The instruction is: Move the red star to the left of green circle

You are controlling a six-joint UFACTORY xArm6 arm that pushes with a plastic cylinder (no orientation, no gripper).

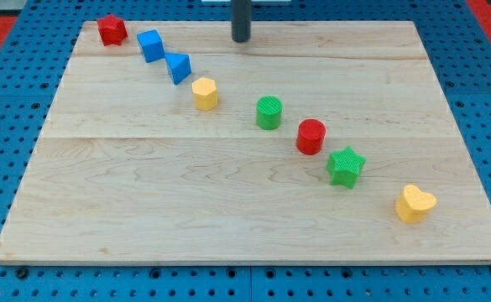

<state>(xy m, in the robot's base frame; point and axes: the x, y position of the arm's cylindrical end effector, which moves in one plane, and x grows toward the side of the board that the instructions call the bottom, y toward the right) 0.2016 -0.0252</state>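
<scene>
The red star [111, 29] lies at the board's top left corner. The green circle [269, 111] stands near the board's middle, far to the right of and below the star. My tip [241, 39] is at the view's top centre, well to the right of the red star and above the green circle, touching no block.
A blue cube [151, 45] and a blue triangle [178, 67] lie just right of the red star. A yellow hexagon [204, 93] sits left of the green circle. A red cylinder [310, 136], green star [345, 166] and yellow heart [415, 204] run toward the bottom right.
</scene>
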